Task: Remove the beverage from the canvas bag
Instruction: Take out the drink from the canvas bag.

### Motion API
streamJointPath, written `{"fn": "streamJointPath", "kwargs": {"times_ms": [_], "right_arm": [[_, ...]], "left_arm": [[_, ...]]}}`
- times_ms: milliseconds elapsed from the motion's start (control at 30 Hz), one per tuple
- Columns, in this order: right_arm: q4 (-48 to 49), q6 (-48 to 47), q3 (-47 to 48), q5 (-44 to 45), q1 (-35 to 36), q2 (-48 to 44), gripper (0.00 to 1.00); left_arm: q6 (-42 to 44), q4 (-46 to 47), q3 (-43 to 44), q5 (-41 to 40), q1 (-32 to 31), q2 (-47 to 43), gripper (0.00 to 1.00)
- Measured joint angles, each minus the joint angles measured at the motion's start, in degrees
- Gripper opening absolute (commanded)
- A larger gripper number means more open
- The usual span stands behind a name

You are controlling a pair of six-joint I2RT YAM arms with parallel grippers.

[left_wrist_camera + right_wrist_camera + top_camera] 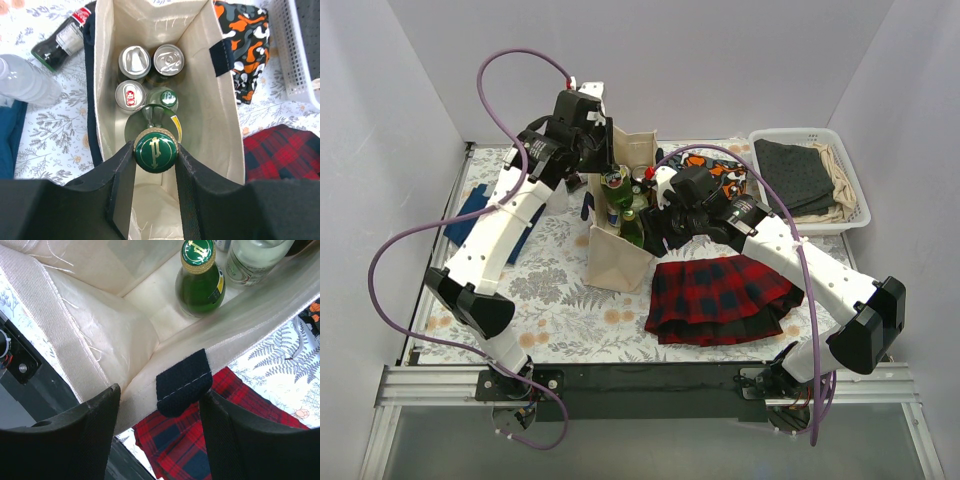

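One green bottle (155, 149) is clenched at its cap in the left tool (155, 156), its body not yet clear of the canvas bag (200, 65), whose rim the right tool (160, 394) straddles with jaws spread wide.

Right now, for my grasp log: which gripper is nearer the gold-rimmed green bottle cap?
Left gripper: its fingers pinch the cap. The right gripper straddles the canvas bag's rim at a navy strap.

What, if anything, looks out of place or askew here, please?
A dark cola bottle lies on its side on the tablecloth beside the canvas bag, next to a clear bottle standing upright. Nothing looks spilled or broken; the green bottle in the left gripper stands upright.
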Motion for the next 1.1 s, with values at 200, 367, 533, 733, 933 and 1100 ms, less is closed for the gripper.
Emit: {"fn": "streamJointPath", "kwargs": {"times_ms": [200,367,533,733,933,1100], "right_arm": [[0.0,0.02,0.0,0.17,0.0,0.0,0.69],[0.0,0.02,0.0,0.46,0.0,0.0,0.69],[0.0,0.07,0.0,0.66,0.0,0.0,0.69],[-0.02,0.2,0.0,0.79,0.0,0.0,0.69],[-0.02,0.26,0.0,0.81,0.0,0.0,0.7],[-0.02,0.26,0.0,0.81,0.0,0.0,0.7]], "left_arm": [[1.11,-1.33,4.13,-0.87,-0.02,0.02,0.0],[1.99,-1.42,4.92,-2.16,-0.02,0.02,0.0],[2.47,-1.42,4.92,-3.91,-0.02,0.02,0.0],[2.71,-1.27,5.33,-5.64,-0.02,0.02,0.0],[3.06,-0.83,7.93,-6.99,-0.02,-0.33,0.0],[3.43,0.04,8.61,-8.28,-0.02,-1.97,0.0]]}}
